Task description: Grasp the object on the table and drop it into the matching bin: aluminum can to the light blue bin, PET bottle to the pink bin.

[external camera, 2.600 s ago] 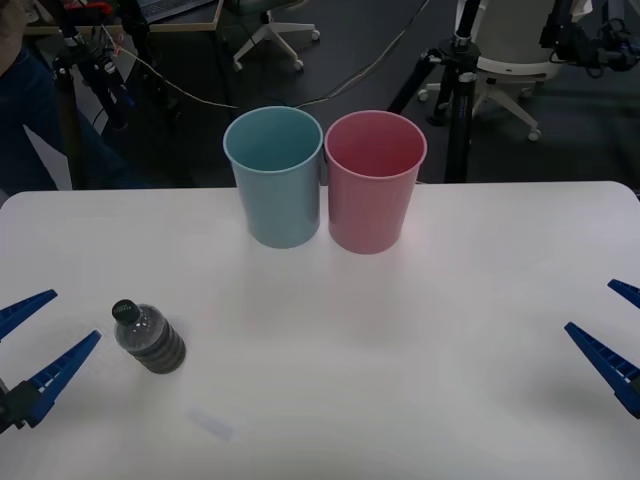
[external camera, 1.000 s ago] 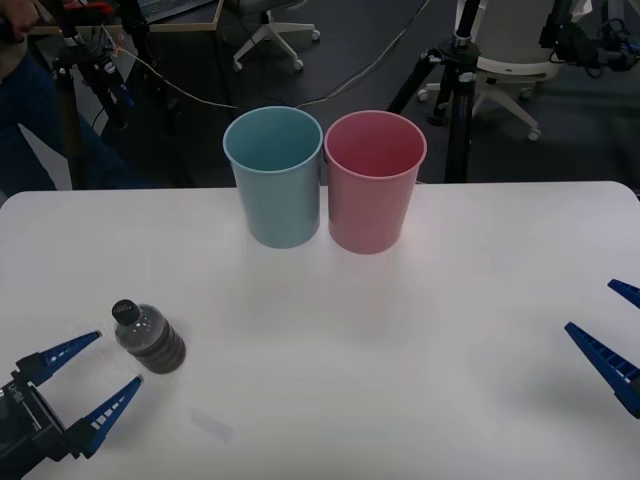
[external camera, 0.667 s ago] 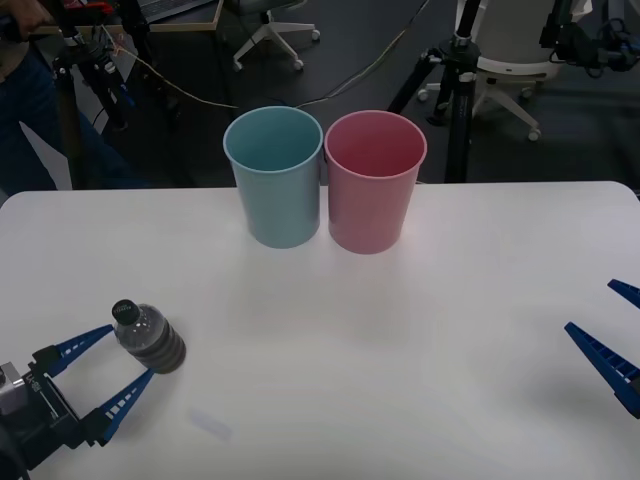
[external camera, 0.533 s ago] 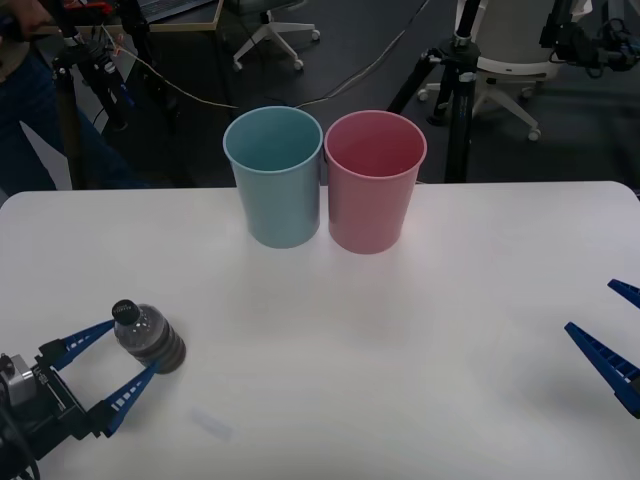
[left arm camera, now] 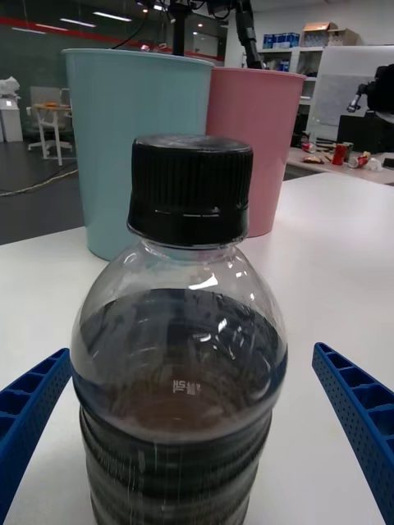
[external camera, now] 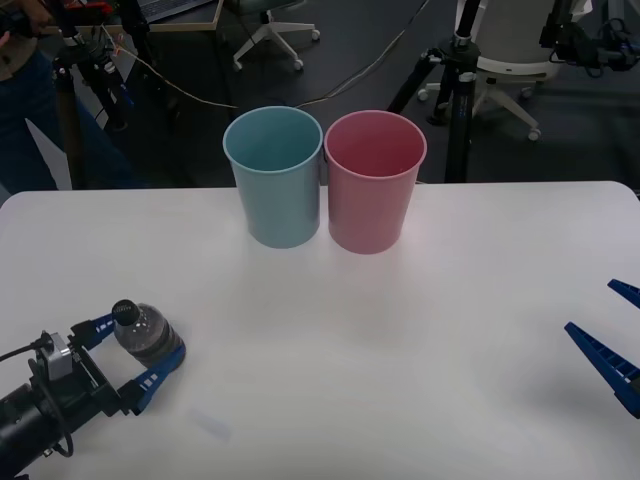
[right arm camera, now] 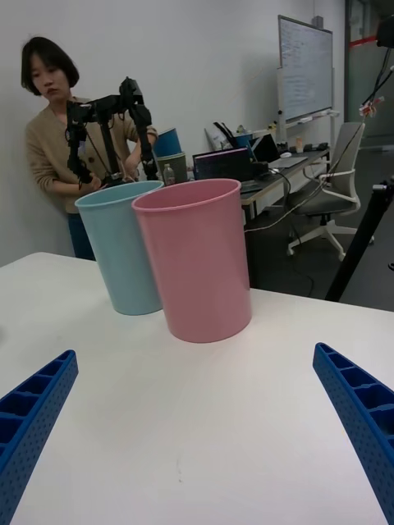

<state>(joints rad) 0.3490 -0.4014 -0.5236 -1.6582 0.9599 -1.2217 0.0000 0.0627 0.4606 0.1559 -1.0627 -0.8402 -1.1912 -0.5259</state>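
White table (external camera: 420, 330) in a workshop with tripods and office chairs behind it: left gripper (external camera: 128, 352) straddling the PET bottle (external camera: 147, 335), fingers spread and not yet closed on it.

One bottle stands upright near the table's left front, black cap on, dark brownish liquid filling most of it; a blue finger sits on each side of it with a gap showing in the left wrist view. Beyond the bottle from that gripper, well apart across bare tabletop, stand two bins touching side by side: one light blue bin (external camera: 274, 176) and one pink bin (external camera: 374, 180), with nothing visible inside what shows of either. Nothing lies between gripper and bins. The right gripper (external camera: 612, 345) waits at the table's right edge, fingers wide apart, holding nothing, the pink bin the nearer of the two to it.
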